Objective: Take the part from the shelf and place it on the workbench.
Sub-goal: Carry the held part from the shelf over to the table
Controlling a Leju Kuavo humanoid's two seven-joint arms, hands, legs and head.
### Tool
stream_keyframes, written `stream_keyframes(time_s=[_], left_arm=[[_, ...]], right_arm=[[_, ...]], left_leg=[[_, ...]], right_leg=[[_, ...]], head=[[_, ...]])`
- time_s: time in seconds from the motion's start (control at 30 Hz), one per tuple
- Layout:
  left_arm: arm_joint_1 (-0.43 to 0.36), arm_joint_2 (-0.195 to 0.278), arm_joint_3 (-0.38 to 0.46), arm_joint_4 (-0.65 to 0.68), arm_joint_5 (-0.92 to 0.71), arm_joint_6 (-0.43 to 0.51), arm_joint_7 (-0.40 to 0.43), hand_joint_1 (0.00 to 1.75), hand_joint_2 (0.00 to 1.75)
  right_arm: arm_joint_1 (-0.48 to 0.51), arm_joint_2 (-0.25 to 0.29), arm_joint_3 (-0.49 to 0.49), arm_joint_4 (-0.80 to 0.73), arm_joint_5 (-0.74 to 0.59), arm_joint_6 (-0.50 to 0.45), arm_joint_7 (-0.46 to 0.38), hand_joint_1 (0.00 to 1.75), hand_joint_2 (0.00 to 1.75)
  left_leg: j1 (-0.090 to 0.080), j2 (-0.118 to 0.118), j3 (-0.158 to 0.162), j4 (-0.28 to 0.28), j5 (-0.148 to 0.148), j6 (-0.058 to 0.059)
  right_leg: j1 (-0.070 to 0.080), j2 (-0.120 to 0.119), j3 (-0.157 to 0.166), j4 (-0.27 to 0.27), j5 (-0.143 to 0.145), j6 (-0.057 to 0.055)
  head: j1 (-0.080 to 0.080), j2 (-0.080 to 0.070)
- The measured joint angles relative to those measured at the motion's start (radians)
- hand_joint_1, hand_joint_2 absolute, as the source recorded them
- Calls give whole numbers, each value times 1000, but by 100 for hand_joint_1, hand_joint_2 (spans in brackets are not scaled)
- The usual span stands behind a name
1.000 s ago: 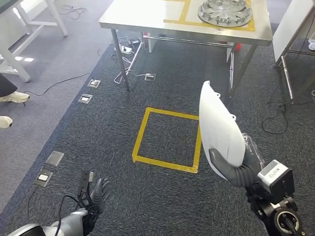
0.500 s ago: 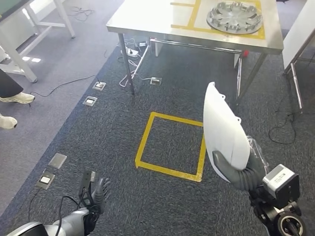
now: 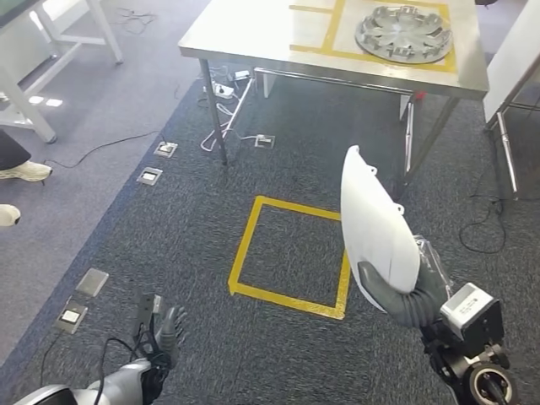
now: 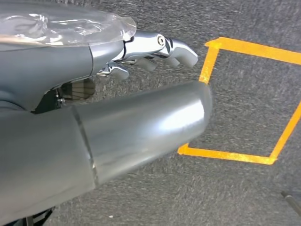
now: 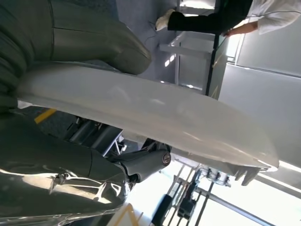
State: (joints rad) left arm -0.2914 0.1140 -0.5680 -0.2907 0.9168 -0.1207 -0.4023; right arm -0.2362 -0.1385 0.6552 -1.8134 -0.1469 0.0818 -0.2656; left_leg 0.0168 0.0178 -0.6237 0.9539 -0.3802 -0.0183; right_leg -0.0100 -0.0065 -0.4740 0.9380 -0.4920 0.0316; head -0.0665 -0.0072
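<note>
Fingers of the right hand point(image 3: 407, 295) wrap the lower edge of the white part point(image 3: 375, 228), thumb across its face, and hold it upright on edge above the grey carpet point(image 3: 191, 228), just right of the yellow tape square point(image 3: 287, 253). In the right wrist view the part point(image 5: 149, 108) runs long between thumb and fingers. The left hand point(image 3: 167, 331) hangs low at the near left, fingers loosely apart with nothing in them.

Against the pictures of a second and half a second ago, the whole scene slides slightly while the part keeps its place in the hand, so I judge that the camera moves as the robot walks; the carry is under way and the part is not yet set down.

Ahead stands the metal workbench point(image 3: 267, 38), its near edge well apart from the part. A silver wheel cover point(image 3: 403, 32) lies inside a yellow-taped frame toward its right end. Cables point(image 3: 223, 118) and floor sockets point(image 3: 164, 149) lie under and left of the bench. A person's shoes point(image 3: 22, 171) show at the far left.
</note>
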Motion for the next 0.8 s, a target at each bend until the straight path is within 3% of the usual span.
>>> stream_keyframes(time_s=[0.1,0.13,0.2,0.23,0.27,0.3,0.33,0.4,0.43,0.47,0.57,0.63,0.73,0.8], left_arm=[[-1,-2,0,0,0,0,1,0,0],[-2,-3,0,0,0,0,1,0,0],[-4,-3,0,0,0,1,1,0,0],[-4,-3,0,0,0,1,2,0,0],[-4,-4,0,0,0,2,3,0,0],[-4,-5,0,0,0,2,4,0,0],[-4,-6,0,0,-1,3,6,0,0],[-4,-9,-1,0,-1,3,9,0,0],[-6,-11,-1,0,-1,3,11,0,0],[-6,-12,-1,0,-1,3,13,0,0],[-8,-12,-2,0,-1,3,14,0,0],[-10,-12,-2,0,0,3,14,0,0],[-9,-11,-2,0,2,4,14,0,0],[-4,-10,-2,0,4,5,14,0,0]], right_arm=[[3,0,-5,-2,4,1,-1,175,175],[4,0,-7,-3,5,1,-1,175,175],[6,0,-12,-5,7,1,-1,175,175],[9,0,-13,-5,8,1,0,175,175],[11,0,-13,-5,10,1,2,175,175],[13,0,-13,-5,12,1,3,175,175],[14,0,-14,-5,13,1,4,175,175],[14,0,-16,-5,14,1,6,175,175],[14,0,-17,-5,15,1,8,175,175],[13,-1,-18,-6,16,2,9,175,175],[11,0,-20,-11,17,4,11,175,175],[7,0,-21,-13,17,6,11,175,175],[3,0,-21,-13,16,10,13,175,175],[2,0,-21,-13,12,12,15,175,175]], left_leg=[[-1,-10,21,-2,-16,24],[-3,-13,31,-2,-21,31],[-9,-18,47,-2,-35,41],[-12,-21,57,-2,-43,43],[-16,-25,69,-2,-51,45],[-19,-29,83,-2,-61,46],[-21,-33,99,-2,-72,46],[-24,-39,127,-2,-93,43],[-25,-41,134,-3,-102,40],[-25,-42,137,-5,-107,36],[-26,-42,142,4,-113,22],[-24,-37,105,83,-120,13],[-14,-32,-33,267,-176,-4],[-7,-28,-84,276,-192,-12]], right_leg=[[-6,-1,-10,46,-28,11],[-8,0,-38,102,-50,12],[-7,2,-124,254,-103,13],[-6,2,-164,310,-120,12],[-4,2,-191,333,-122,9],[-2,3,-200,318,-106,4],[2,4,-192,266,-67,-3],[13,6,-162,125,40,-22],[18,7,-149,73,76,-30],[22,7,-143,43,96,-36],[20,7,-118,19,96,-48],[15,7,-90,6,89,-57],[11,8,-59,0,65,-60],[8,9,-31,0,41,-56]], head=[[9,0],[12,0],[16,0],[17,0],[17,0],[17,0],[18,0],[21,0],[23,0],[24,0],[23,0],[21,0],[18,0],[17,0]])
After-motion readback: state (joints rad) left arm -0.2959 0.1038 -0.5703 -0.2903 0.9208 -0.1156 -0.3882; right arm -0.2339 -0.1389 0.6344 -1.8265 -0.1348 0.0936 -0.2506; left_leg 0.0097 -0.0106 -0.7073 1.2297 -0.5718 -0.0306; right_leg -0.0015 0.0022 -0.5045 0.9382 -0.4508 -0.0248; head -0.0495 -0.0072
